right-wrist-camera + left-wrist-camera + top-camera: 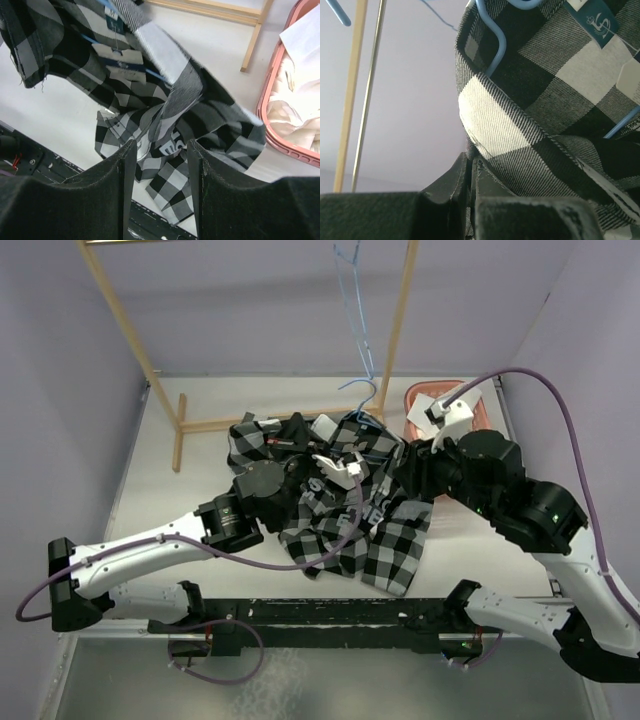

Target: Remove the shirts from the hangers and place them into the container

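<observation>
item: black-and-white large-check plaid button-up shirt (392, 540). it lies heaped mid-way across the white table top (200, 470), between my two arms, with its collar end lifted.

item: thin light-blue wire hanger (498, 45). it is not yet out of that shirt; its wire runs in under the collar and shows again beside the paper tags (122, 62).

item: second light-blue wire hanger (355, 300), bare, hanging on the wooden rack (125, 335).

item: plain white shirt (295, 107), already lying in the salmon-pink lattice-sided plastic basket (261, 107) at the far right of the table.

item: left gripper (470, 161). the jaws are fully together and, as far as its wrist view shows, pinch an edge of the plaid cloth below the collar.

item: right gripper (161, 147). the jaws are roughly half apart with a fold of plaid in the gap; i cannot tell whether they bear on it.

step in hand, as i judge it: freeing the hanger from the plaid shirt.

handling note: i would hold the left pinch firm and high so the shoulders hang slack. i would then have the right gripper take the wire, not the cloth, and draw one hanger arm out through the neck at a slant.

risk: the hook or the tags may snag.
</observation>
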You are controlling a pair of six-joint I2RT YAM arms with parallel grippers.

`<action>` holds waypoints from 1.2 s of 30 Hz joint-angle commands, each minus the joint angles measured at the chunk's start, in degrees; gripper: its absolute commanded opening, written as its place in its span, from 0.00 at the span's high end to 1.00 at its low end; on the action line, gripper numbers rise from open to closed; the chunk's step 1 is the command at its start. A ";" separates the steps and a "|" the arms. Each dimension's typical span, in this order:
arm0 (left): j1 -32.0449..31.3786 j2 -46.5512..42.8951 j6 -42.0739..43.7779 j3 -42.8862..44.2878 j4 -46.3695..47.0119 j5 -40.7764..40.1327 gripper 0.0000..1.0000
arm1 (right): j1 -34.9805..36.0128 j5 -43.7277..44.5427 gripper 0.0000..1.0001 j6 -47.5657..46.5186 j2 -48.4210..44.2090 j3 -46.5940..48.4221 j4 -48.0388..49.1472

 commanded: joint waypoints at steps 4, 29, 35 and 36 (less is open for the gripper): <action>-3.74 1.58 4.11 4.26 11.35 -7.65 1.00 | 0.25 1.48 0.52 1.73 -2.44 -4.25 5.64; -6.42 -7.18 3.79 -4.06 12.72 -13.49 1.00 | 0.25 27.78 1.00 -1.88 -1.05 18.32 -21.45; -6.37 -13.65 3.87 -5.69 14.02 -15.40 1.00 | 0.27 35.19 1.00 -3.22 1.37 23.33 -26.59; -6.43 -15.03 3.96 -5.60 15.50 -15.53 1.00 | 0.25 35.14 1.00 -3.16 1.38 23.10 -26.82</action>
